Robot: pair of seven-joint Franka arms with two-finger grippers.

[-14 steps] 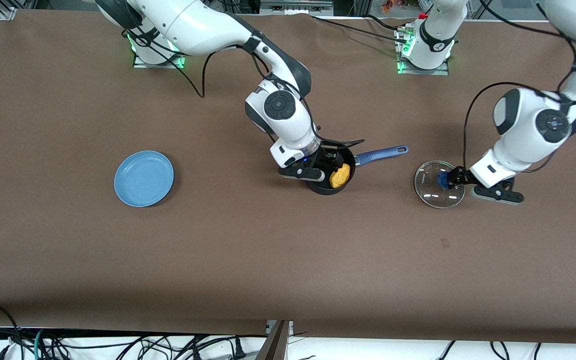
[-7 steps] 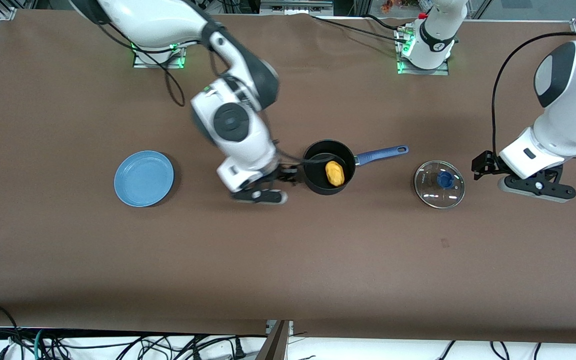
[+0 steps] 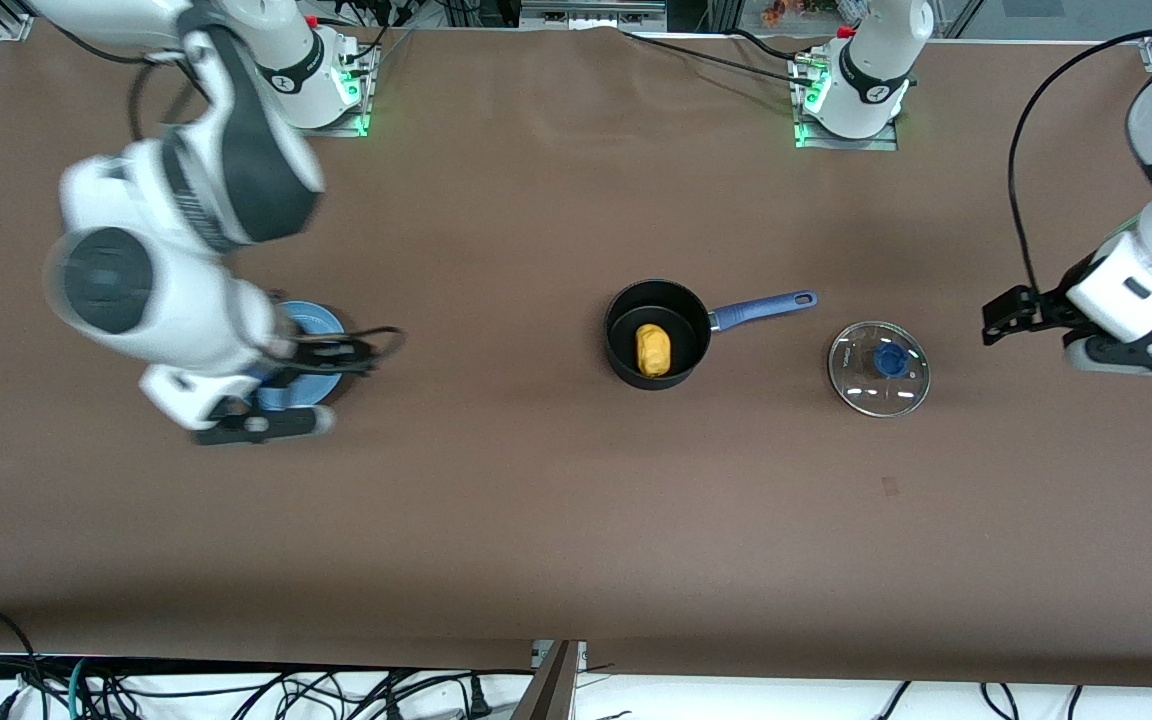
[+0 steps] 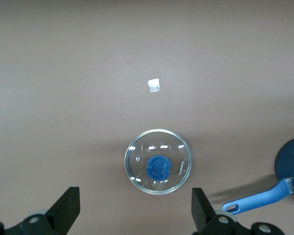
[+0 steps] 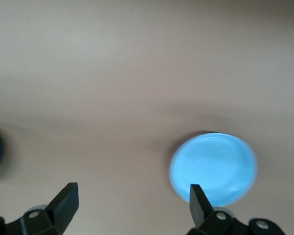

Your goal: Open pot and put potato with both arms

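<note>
The black pot (image 3: pixel 626 335) stands uncovered mid-table, its blue handle (image 3: pixel 764 308) pointing toward the left arm's end. The yellow potato (image 3: pixel 652 350) lies inside it. The glass lid (image 3: pixel 879 368) with a blue knob (image 3: pixel 886 358) lies flat on the table beside the handle. My left gripper (image 3: pixel 1008 316) hangs open past the lid toward the left arm's end, holding nothing. In the left wrist view the left gripper (image 4: pixel 134 208) looks down on the lid (image 4: pixel 158 168). My right gripper (image 3: pixel 331 352) hangs open and empty over the blue plate (image 3: pixel 316 320).
The right wrist view shows the right gripper (image 5: pixel 132 201) beside the light-blue plate (image 5: pixel 213 169). A small pale mark (image 4: pixel 155 85) sits on the brown cloth near the lid. Cables (image 3: pixel 236 690) run along the table edge nearest the front camera.
The right arm rose out of the pot, left the potato inside, and swung over to the plate. The left gripper drew away from the lid's knob toward its own end of the table.
</note>
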